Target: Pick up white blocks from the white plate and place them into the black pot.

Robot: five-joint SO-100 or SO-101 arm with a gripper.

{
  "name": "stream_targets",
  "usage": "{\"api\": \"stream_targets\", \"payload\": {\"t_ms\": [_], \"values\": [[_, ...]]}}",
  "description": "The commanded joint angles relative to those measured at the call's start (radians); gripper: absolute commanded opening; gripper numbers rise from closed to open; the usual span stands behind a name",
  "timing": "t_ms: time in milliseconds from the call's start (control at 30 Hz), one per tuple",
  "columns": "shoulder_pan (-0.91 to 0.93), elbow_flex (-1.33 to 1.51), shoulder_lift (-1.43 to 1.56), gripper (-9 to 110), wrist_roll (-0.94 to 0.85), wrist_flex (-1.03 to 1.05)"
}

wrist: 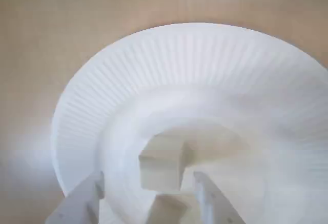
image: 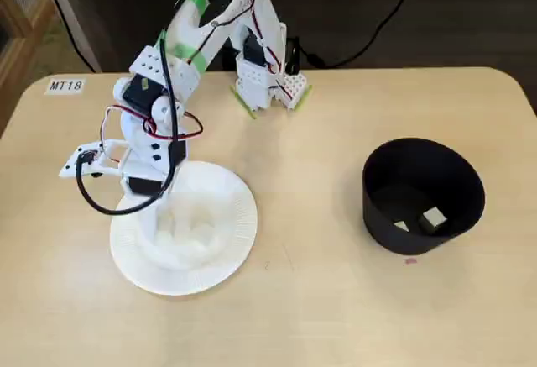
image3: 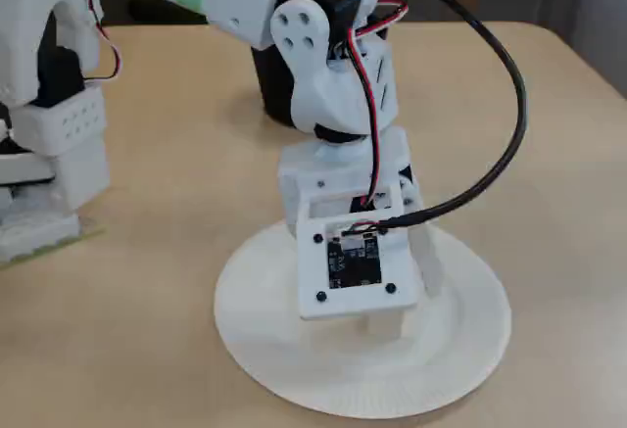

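The white plate [image: 231, 241] lies on the left of the table, and also shows in the wrist view [wrist: 195, 65] and in another fixed view [image3: 460, 350]. Two cream white blocks [wrist: 161, 170] show in its well in the wrist view, one behind the other; they look faint in a fixed view [image: 183, 228]. My gripper [wrist: 148, 180] is lowered into the plate and open, with a finger on each side of the farther block and a gap on its left side. The black pot [image: 424, 165] stands at the right with two white blocks [image: 433, 217] inside.
The arm's base [image: 264, 81] stands at the table's back edge. A label marked MT18 [image: 65, 86] is stuck at the back left corner. In another fixed view the pot [image3: 269, 90] is mostly hidden behind the arm, and the wrist camera mount [image3: 358, 261] hides the fingers.
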Motion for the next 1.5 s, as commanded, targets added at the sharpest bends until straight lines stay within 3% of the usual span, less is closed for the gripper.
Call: {"api": "stream_targets", "payload": {"t_ms": [0, 267, 433, 533, 867, 967, 1100, 1167, 1467], "values": [[-0.011, -0.057, -0.015, 26, 0.006, 0.008], [-0.018, -0.11, -0.097, 23, 0.008, 0.011], [-0.018, -0.117, -0.138, 12, 0.025, -0.054], [-0.017, -0.155, -0.178, -2, 0.041, -0.054], [-0.089, -0.33, -0.052, -2, 0.043, 0.129], [-0.161, -0.302, 0.132, -2, 0.089, 0.103], [-0.285, -0.046, 0.451, -2, 0.212, -0.126], [-0.373, -0.002, 0.529, -2, 0.242, -0.117], [-0.963, 0.264, 0.706, -2, 0.351, -0.258]]}}
